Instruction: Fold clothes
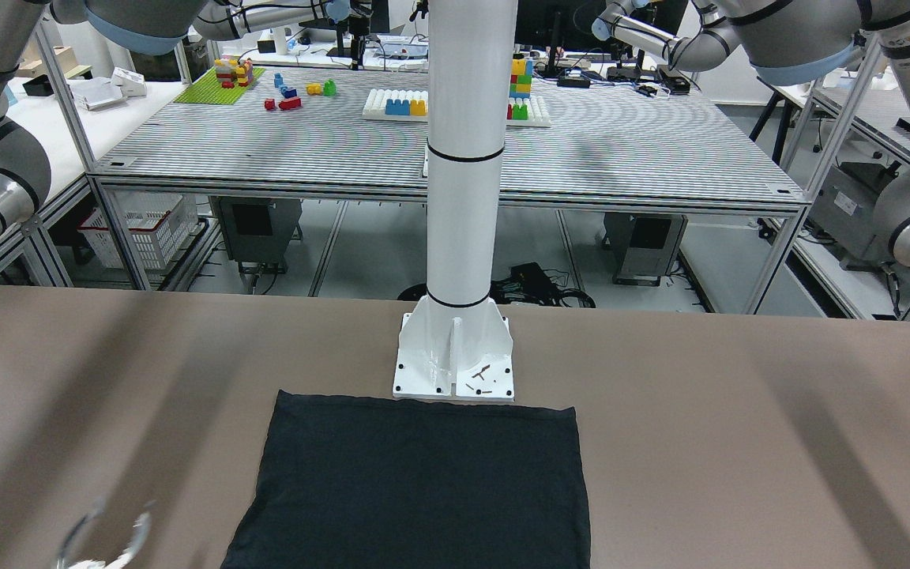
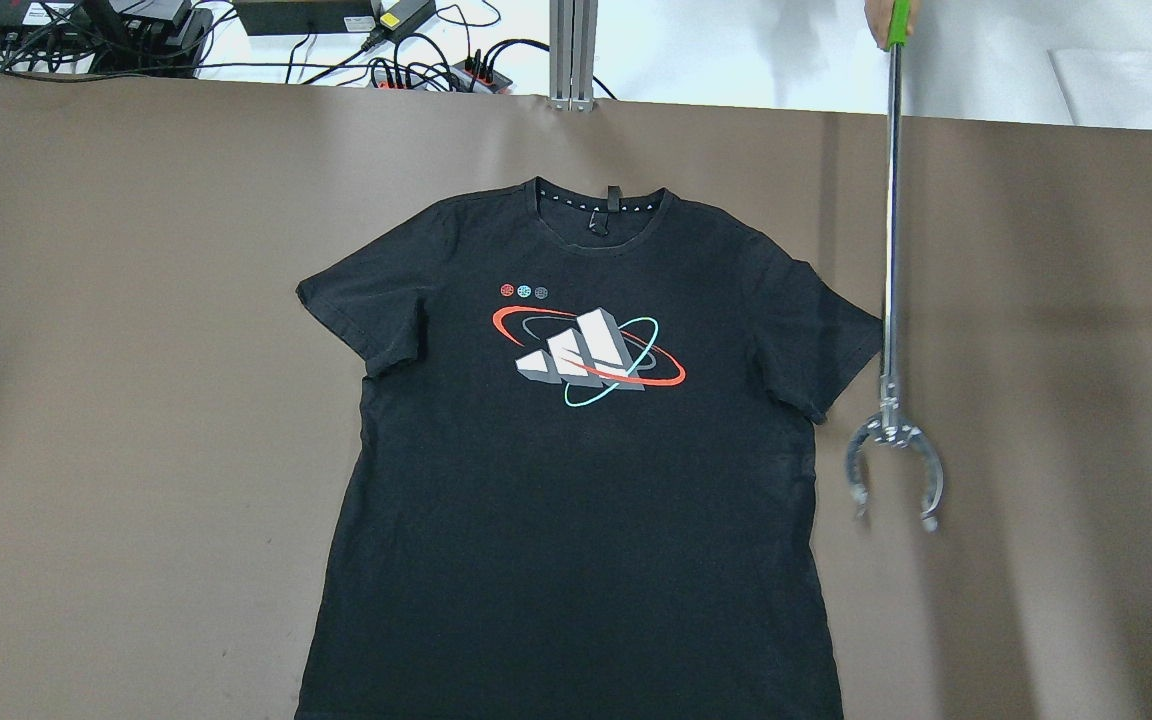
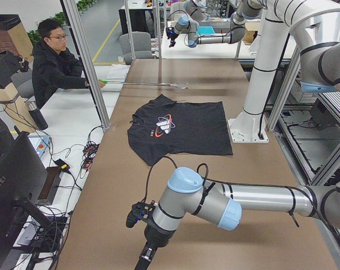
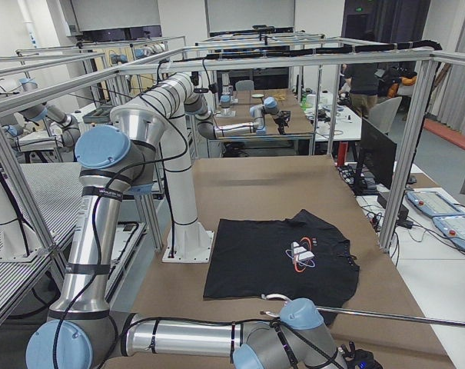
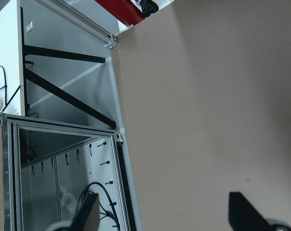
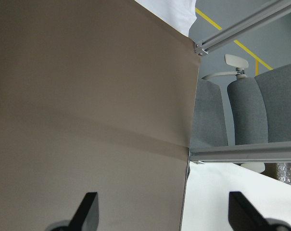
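Observation:
A black T-shirt [image 2: 576, 480] with a white, red and teal logo lies flat and face up on the brown table [image 2: 136, 400], collar toward the far edge. It also shows in the front-facing view [image 1: 423, 482] and both side views [image 3: 178, 129] [image 4: 282, 257]. My left gripper [image 5: 167, 214] is open and empty over bare table at the table's left end, far from the shirt. My right gripper [image 6: 164, 214] is open and empty over bare table near the right end's edge. Neither gripper shows in the overhead view.
An operator [image 3: 54, 62] holds a long metal reacher tool [image 2: 891, 250]; its open claw [image 2: 894, 470] hovers just beside the shirt's right sleeve. The white robot pedestal [image 1: 455, 356] stands at the shirt's hem. Monitors and cables sit beyond the far edge.

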Controlling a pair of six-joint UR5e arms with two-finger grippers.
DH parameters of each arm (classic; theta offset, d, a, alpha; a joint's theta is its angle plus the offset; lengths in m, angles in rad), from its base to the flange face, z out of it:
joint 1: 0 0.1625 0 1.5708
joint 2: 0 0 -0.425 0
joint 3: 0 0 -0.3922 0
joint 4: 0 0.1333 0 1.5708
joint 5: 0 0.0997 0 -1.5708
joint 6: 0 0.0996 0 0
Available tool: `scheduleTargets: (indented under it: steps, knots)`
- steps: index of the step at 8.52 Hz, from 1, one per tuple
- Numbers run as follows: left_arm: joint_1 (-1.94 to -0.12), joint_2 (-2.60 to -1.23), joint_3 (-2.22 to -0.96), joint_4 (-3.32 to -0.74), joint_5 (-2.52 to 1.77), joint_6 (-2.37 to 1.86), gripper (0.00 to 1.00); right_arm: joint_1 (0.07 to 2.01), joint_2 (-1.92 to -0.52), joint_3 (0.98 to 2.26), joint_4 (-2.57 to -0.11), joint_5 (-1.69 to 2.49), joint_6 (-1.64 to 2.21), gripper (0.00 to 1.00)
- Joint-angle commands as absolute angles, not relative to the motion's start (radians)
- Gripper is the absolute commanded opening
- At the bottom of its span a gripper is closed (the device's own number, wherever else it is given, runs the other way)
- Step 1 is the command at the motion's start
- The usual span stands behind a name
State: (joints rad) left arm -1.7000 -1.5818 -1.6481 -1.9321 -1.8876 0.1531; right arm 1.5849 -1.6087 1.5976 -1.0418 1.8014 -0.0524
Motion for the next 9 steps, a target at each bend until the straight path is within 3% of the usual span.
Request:
scheduleTargets:
  steps: [1,9]
  knots:
    - [-1.695,-1.522,-1.721,-1.925,-1.847,0.152,0.94,1.583,-1.611,1.595,-1.040,1.802,-0.049,0.95]
    - [-1.690,-1.454,-1.709,-1.965,-1.848,0.160,0.94,1.559,-1.612,1.603,-1.025,1.930,-0.031,0.95]
